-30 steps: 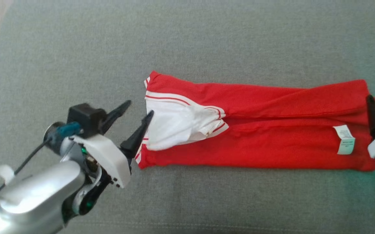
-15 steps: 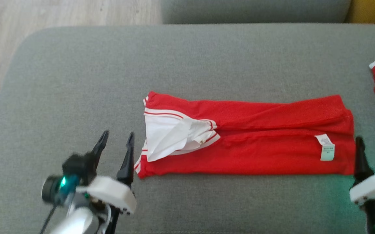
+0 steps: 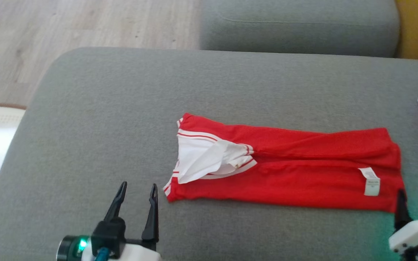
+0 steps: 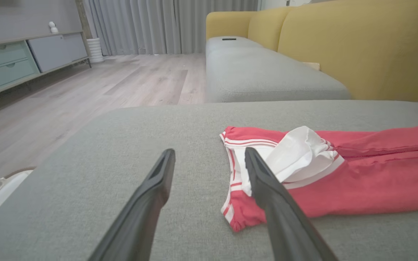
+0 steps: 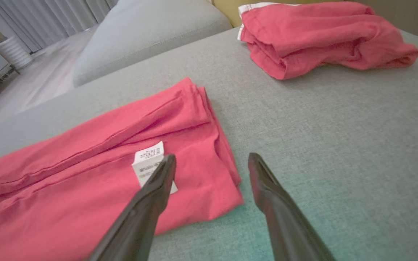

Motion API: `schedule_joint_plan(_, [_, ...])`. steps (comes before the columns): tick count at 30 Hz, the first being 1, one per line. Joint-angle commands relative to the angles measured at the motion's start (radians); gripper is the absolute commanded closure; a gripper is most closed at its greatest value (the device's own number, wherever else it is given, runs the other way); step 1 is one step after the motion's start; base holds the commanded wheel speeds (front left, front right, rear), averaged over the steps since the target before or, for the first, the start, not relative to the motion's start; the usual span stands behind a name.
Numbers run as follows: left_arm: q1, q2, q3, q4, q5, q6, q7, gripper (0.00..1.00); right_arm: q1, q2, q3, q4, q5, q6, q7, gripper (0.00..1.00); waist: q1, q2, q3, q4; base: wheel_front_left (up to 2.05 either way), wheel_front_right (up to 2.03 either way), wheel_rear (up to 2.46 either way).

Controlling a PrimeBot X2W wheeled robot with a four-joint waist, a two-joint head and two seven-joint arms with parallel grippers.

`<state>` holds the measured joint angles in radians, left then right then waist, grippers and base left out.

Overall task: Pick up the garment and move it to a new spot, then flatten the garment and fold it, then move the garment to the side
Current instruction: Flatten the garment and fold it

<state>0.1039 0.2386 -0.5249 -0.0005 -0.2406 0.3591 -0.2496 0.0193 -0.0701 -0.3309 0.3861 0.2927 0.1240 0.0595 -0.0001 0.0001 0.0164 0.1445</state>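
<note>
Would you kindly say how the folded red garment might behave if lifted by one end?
Probably floppy: the red garment lies in soft creases and would likely sag and unfold. Its loose white flap may dangle.

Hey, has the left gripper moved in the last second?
Yes. The left gripper has pulled back toward the robot: a second ago one finger reached the white end of the garment; now both sit clear of it.

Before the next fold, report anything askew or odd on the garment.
The red garment lies as a tidy long strip, but its white fabric sits crumpled and puffed up at the left end, and the care label shows outward.
</note>
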Motion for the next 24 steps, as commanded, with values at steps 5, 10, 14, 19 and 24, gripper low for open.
schedule_joint_plan(5, [-0.022, -0.039, 0.084, -0.044, 0.080, -0.032, -0.012, 0.00, -0.170, -0.019, -0.066, 0.062, -0.079, 0.007, 0.050, 0.00, 0.0001, -0.0001, 0.021, 0.048, 0.00, 0.00, 0.00])
schedule_joint_plan(10, [-0.021, -0.070, 0.099, -0.047, 0.122, -0.068, -0.012, 0.00, -0.268, -0.042, -0.121, 0.139, -0.123, 0.007, 0.087, 0.00, 0.0001, -0.0001, 0.052, 0.076, 0.00, 0.00, 0.00])
schedule_joint_plan(14, [-0.027, -0.090, 0.107, -0.037, 0.144, -0.093, -0.012, 0.00, -0.323, -0.062, -0.174, 0.213, -0.171, 0.007, 0.116, 0.00, 0.0001, -0.0001, 0.066, 0.092, 0.00, 0.00, 0.00])
schedule_joint_plan(19, [-0.031, -0.111, 0.121, -0.027, 0.156, -0.119, -0.012, 0.00, -0.346, -0.061, -0.231, 0.287, -0.226, 0.007, 0.141, 0.00, 0.0001, -0.0001, 0.070, 0.106, 0.00, 0.00, 0.00])
schedule_joint_plan(24, [-0.024, -0.123, 0.132, -0.017, 0.163, -0.135, -0.012, 0.00, -0.348, -0.052, -0.267, 0.339, -0.240, 0.007, 0.152, 0.08, 0.0001, -0.0001, 0.062, 0.107, 0.00, 0.00, 0.00])
